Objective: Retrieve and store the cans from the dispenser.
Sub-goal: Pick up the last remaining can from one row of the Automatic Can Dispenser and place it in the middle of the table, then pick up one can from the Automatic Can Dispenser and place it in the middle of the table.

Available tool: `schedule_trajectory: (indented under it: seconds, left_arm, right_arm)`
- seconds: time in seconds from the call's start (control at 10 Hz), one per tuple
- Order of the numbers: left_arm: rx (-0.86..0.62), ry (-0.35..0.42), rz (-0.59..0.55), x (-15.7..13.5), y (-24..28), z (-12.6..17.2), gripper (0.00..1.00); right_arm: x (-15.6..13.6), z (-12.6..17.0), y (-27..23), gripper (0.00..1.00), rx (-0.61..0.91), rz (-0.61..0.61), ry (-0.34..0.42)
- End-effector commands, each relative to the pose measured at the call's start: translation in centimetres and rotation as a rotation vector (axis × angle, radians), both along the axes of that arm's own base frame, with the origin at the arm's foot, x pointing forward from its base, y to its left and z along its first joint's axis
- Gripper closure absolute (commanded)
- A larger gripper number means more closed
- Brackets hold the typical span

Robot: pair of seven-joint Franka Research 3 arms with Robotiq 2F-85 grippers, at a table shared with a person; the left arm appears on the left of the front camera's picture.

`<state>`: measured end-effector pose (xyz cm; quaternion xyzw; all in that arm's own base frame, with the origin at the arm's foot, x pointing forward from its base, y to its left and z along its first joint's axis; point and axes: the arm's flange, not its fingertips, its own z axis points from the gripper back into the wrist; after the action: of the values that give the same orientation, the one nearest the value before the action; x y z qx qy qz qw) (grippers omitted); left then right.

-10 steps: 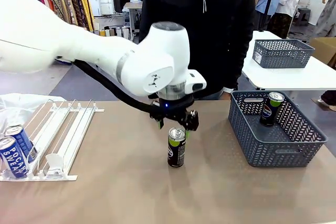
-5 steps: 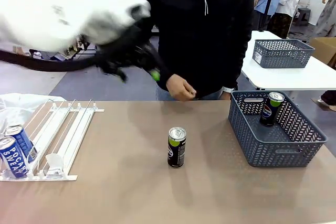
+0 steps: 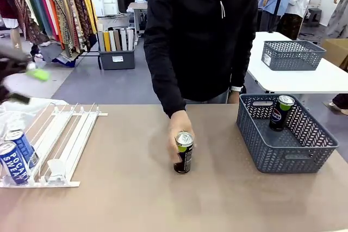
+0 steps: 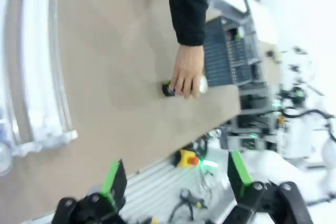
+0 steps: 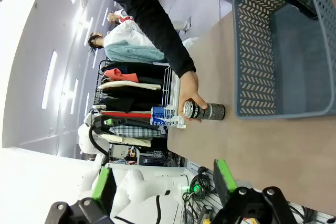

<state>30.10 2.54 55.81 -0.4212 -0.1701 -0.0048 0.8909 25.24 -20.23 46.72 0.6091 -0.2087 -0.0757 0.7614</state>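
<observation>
Moved: I pulled left gripper (image 4: 176, 174) back, jaws spread | step: person's hand (image 3: 178, 127) held green-labelled can (image 3: 183, 156) | next probably needed: blue can (image 3: 12, 162) from dispenser (image 3: 73, 134).

In the front view the left tool (image 3: 24, 82) is a dark smear with a green streak, cut off by the picture's left edge, so its jaws cannot be read there. The person's hand (image 3: 177, 126), itself blurred, covers the far side of the green-labelled can (image 3: 185, 161). In the left wrist view, soft all over, that can's print is unreadable. The front blue can (image 3: 12, 162) hides part of the rear blue can (image 3: 24, 146), and the rack (image 3: 68, 139) runs off the left edge. The basket (image 3: 272, 150) wall hides none of the Pepsi can (image 3: 281, 108).
</observation>
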Motion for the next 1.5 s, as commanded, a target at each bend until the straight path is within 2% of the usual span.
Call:
schedule_trajectory:
  seconds: [0.0,0.2,0.3,0.4,1.3,1.4]
  left_arm:
    - [-0.185,0.01,-0.029,-1.2,5.9,-2.5,0.0]
    - [-0.256,0.044,-0.021,-1.6,8.5,-5.2,0.0]
    - [-0.209,0.087,-0.06,-1.1,8.0,-5.7,0.0]
    - [-0.237,0.018,-0.004,-2.9,9.3,-4.3,0.0]
    - [-0.237,0.018,-0.004,-2.9,9.3,-4.3,0.0]
    - [-0.222,0.042,0.01,-3.1,9.3,-4.2,0.0]
  right_arm:
    - [0.0,0.2,-0.1,0.0,0.011,0.001,-0.016]
    - [0.0,0.2,-0.1,0.0,0.011,0.001,-0.016]
    - [0.0,0.2,-0.1,0.0,0.011,0.001,-0.016]
    - [0.0,0.2,-0.1,0.0,0.011,0.001,-0.016]
    - [0.0,0.2,-0.1,0.0,0.011,0.001,-0.016]
    - [0.0,0.2,-0.1,0.0,0.011,0.001,-0.016]
